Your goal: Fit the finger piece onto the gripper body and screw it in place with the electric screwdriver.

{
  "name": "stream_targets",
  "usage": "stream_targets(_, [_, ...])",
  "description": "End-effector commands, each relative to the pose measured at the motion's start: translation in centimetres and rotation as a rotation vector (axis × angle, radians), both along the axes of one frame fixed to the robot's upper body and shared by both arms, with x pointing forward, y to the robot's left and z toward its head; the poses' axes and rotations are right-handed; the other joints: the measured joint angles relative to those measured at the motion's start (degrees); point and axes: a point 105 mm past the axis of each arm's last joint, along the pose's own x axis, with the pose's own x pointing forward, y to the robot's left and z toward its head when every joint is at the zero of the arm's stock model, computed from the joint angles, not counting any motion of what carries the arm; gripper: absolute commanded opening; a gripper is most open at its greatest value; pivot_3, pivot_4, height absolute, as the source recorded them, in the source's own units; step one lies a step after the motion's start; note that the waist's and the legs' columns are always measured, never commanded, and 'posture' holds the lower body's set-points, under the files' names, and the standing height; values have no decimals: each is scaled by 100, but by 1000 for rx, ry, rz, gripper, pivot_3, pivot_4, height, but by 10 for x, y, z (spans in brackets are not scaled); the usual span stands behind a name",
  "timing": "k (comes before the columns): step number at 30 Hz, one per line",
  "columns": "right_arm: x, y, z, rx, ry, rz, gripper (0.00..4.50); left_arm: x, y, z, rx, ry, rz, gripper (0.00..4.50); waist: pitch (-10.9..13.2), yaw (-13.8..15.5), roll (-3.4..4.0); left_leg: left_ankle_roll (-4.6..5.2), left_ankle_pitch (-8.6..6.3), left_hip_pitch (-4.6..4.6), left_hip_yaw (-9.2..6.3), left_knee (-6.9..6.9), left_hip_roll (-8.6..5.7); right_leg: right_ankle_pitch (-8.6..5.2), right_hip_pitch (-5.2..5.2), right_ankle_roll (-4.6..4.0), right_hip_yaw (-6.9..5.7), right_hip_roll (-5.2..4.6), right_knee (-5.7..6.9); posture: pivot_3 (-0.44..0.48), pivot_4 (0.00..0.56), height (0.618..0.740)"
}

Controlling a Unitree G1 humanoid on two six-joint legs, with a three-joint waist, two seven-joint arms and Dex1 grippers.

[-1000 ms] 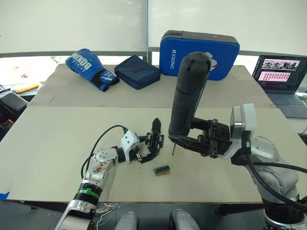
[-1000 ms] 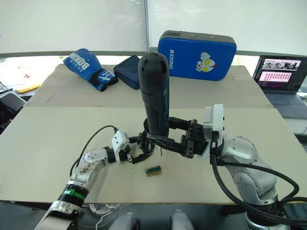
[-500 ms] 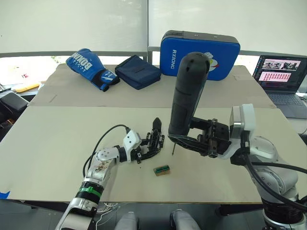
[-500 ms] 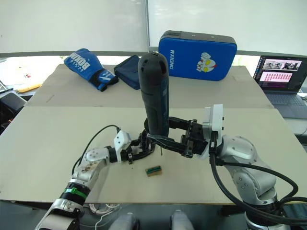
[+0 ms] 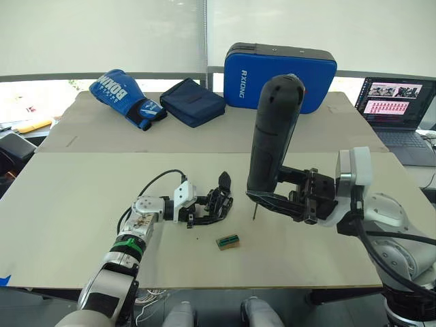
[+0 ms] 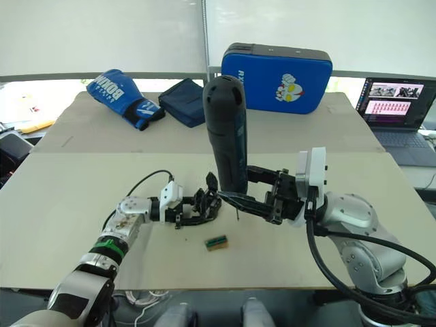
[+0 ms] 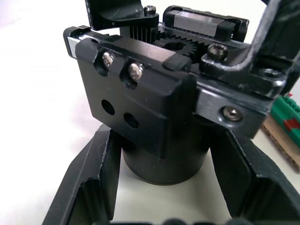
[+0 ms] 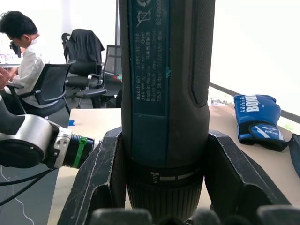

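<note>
One gripper body (image 5: pixel 216 204) sits near the middle of the table (image 5: pixel 82 204), with the left end effector (image 5: pixel 204 212) closed around its round base. The right end effector (image 5: pixel 276 201) grips one big dark electric screwdriver (image 5: pixel 272 136), standing up, thin bit pointing down. One small green block (image 5: pixel 228 241) lies nearby, with bare table around.
</note>
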Motion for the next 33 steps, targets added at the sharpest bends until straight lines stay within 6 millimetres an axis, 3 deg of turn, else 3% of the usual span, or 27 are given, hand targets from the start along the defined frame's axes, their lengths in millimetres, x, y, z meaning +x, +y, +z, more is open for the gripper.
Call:
stream_targets(1, [-12, -1, 15, 34, -66, 13, 1905, 1, 0, -9, 12, 27, 24, 2276, 0, 2, -1, 0, 0, 0, 0, 1, 0, 0, 0, 0, 0, 0, 0, 0, 150, 740])
stream_targets(3, [-12, -1, 14, 37, -64, 12, 1905, -3, -1, -12, 17, 56, 10, 2276, -1, 5, -1, 0, 0, 0, -1, 2, 0, 0, 2, 1, 0, 0, 1, 0, 150, 740])
stream_targets(5, [-12, -1, 14, 40, -63, 12, 1905, -4, -2, -9, -9, 46, 22, 3323, -1, -3, -1, 0, 0, 0, -1, 2, 0, 0, 2, 1, 0, 0, 1, 0, 150, 740])
stream_targets(8, [-12, -1, 14, 43, -61, 12, 1905, -5, -1, -7, -26, 8, 60, 4456, -1, -16, 0, 0, 0, 0, -1, 1, 1, 0, -1, 1, 0, 0, 2, 0, 150, 740])
stream_targets(18, [-11, -2, 12, 46, -58, 12, 1905, -27, -10, -3, -75, -1, 144, 4456, -1, -27, 0, 0, 0, 1, -2, -1, 4, 0, -4, 1, 1, 0, 2, 0, 150, 740])
stream_targets(29, [-9, 0, 15, 43, -62, 19, 1905, -16, -14, -12, -56, 25, 260, 4456, -1, 11, 0, 0, 0, 4, -2, 0, 1, 0, 2, 1, 1, -1, 2, 0, 150, 740])
stream_targets(32, [-9, -1, 15, 40, -65, 20, 1905, -16, -12, -14, -33, 29, 260, 3636, -1, 12, 0, 0, 0, 5, -1, 0, 1, 0, 2, 1, 1, 0, 3, 0, 150, 740])
stream_targets(33, [-9, -1, 15, 40, -68, 20, 1905, -16, -10, -16, -28, 38, 265, 3113, -1, 12, 0, 0, 0, 5, -1, 0, 1, 0, 2, 1, 1, 0, 2, 0, 150, 740])
